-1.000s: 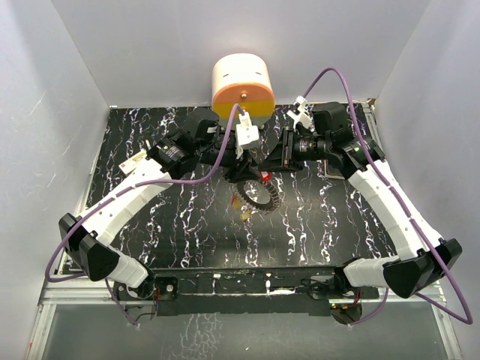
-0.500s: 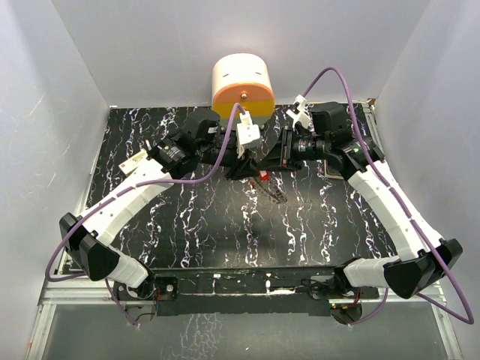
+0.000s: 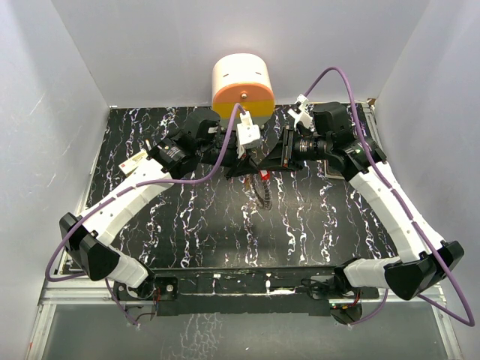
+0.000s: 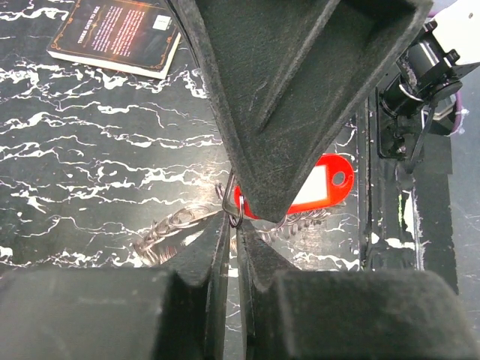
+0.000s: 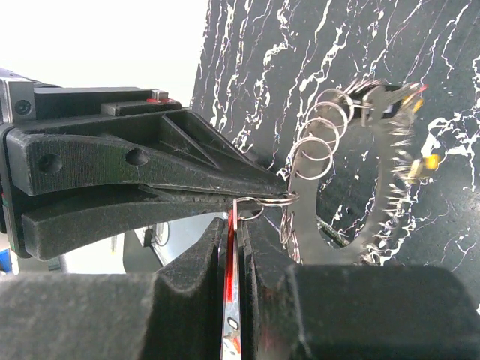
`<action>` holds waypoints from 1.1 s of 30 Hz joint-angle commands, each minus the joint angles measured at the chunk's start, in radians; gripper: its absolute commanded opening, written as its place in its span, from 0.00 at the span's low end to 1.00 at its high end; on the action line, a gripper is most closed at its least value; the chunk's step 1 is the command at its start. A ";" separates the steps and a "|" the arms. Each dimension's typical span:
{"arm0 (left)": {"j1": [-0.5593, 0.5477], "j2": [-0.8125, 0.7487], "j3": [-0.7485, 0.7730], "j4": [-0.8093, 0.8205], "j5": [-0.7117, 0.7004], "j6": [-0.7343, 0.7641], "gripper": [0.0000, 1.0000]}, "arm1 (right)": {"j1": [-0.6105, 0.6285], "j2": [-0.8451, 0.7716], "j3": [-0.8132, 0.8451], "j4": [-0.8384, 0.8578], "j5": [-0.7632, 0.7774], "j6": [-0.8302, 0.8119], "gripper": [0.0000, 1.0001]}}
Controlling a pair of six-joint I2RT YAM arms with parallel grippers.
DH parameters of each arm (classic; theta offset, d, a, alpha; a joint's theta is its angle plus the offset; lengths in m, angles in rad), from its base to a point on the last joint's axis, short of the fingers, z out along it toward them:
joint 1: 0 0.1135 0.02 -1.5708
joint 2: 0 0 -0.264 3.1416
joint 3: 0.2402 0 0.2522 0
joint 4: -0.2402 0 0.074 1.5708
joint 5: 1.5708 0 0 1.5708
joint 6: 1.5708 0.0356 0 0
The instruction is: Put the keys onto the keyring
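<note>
Both grippers meet above the middle of the table. My left gripper point(image 3: 250, 166) point(image 4: 233, 225) is shut on a small wire split ring point(image 4: 234, 213) point(image 5: 267, 200). My right gripper point(image 3: 267, 168) point(image 5: 234, 216) is shut on a flat red key tag point(image 4: 324, 184) point(image 5: 232, 300) that hangs on that split ring. The spiky-rimmed silver keyring point(image 5: 379, 221) dangles below it point(image 3: 262, 196), with a chain of wire rings point(image 5: 319, 139). Tiny keys hang at its far end: a grey-red one point(image 5: 390, 96) and a yellow one point(image 5: 427, 165).
The cream-and-orange drawer unit point(image 3: 241, 86) stands at the back, just behind the grippers. A dark booklet point(image 4: 116, 34) lies flat on the black marbled table point(image 3: 187, 232). White walls close in on the left, right and back.
The hanging keyring has turned from an open loop to edge-on and sits higher under the grippers. The yellow piece no longer shows in the top view. Both grippers stay together.
</note>
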 commanded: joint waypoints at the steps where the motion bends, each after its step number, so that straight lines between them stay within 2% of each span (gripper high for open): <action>1: -0.006 0.003 0.043 -0.016 0.002 0.015 0.00 | 0.005 -0.047 0.008 0.089 -0.024 0.014 0.08; 9: -0.008 0.008 0.060 -0.032 0.000 0.024 0.00 | 0.006 -0.047 -0.010 0.092 -0.026 0.018 0.08; 18: -0.008 -0.020 0.039 -0.038 -0.006 0.042 0.00 | 0.005 -0.074 -0.025 0.114 0.062 0.061 0.08; 33: -0.008 -0.055 0.021 -0.035 -0.030 0.049 0.00 | 0.001 -0.179 -0.193 0.241 0.144 0.220 0.08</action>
